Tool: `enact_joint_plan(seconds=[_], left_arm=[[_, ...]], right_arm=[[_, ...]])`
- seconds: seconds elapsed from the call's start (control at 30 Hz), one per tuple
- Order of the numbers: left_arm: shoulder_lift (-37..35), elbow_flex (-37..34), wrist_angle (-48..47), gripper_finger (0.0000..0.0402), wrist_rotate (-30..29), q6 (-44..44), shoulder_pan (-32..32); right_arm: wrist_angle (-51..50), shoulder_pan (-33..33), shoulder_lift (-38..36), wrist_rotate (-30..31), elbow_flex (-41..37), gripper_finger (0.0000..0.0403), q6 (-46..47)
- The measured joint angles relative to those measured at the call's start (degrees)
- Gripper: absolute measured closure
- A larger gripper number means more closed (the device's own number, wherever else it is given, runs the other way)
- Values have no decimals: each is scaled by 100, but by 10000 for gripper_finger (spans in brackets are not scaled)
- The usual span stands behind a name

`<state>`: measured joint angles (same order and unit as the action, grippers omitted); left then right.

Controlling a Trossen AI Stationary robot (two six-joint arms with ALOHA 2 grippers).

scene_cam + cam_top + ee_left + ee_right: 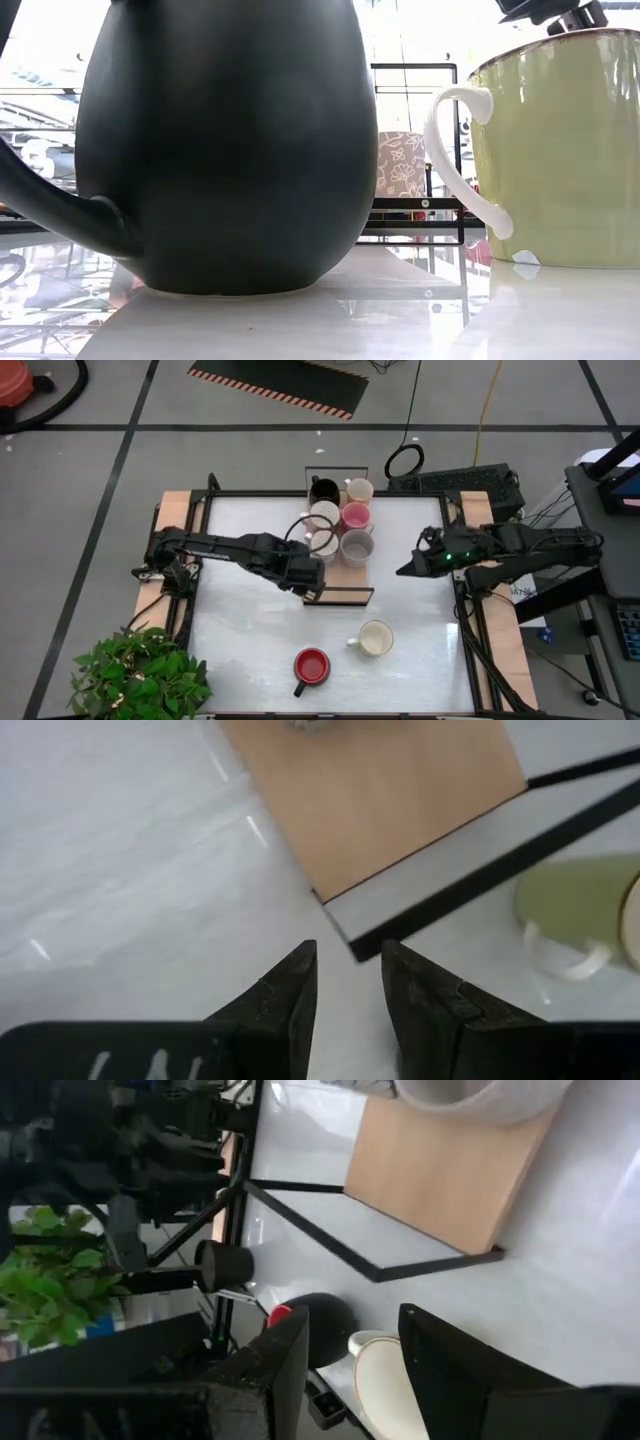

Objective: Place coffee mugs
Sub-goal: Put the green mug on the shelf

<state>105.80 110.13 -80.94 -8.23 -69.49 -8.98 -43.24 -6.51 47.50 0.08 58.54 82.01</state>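
Several mugs stand upright on their bases in two rows on the far part of the long light-wood tray (343, 575): black (323, 490), cream (360, 490), white (323, 514), pink (356, 515), another white (320, 541) and grey (357, 546). A cream mug (376, 638) and a mug that is red inside and dark outside (312, 665) stand on the table near its near edge. My left gripper (313, 588) is open and empty over the tray's near left corner (335, 910). My right gripper (408, 569) is open and empty to the right of the tray.
A black wire frame (340, 601) rims the tray's near end. A potted green plant (135, 675) stands at the table's near left corner. The white tabletop (250, 630) lies bare between the tray and the two loose mugs. In the low view the dark mug (230, 140) and the cream mug (560, 150) fill the foreground.
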Motion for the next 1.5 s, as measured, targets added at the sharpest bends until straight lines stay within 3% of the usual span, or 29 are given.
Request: enact_joint_plan(seconds=[0.4,0.7,0.87,1.2,1.37,1.5], left_arm=[[0,0,-77,284,-271,-219,-600],[0,0,-107,284,-487,-142,-789],[0,0,-182,284,-553,-232,-720],[1,0,-177,284,-483,-769,-649],[2,0,-175,284,-476,-813,-626],[2,0,-173,284,-470,-827,-555]], right_arm=[[279,-1194,1234,317,-2,252,543],[279,-1774,1444,776,-2,252,1251],[257,-1901,1390,733,-2,252,1159],[47,-1976,1393,590,-2,252,123],[-107,-1968,1415,904,-2,252,403],[-381,-1936,1413,507,-2,239,552]])
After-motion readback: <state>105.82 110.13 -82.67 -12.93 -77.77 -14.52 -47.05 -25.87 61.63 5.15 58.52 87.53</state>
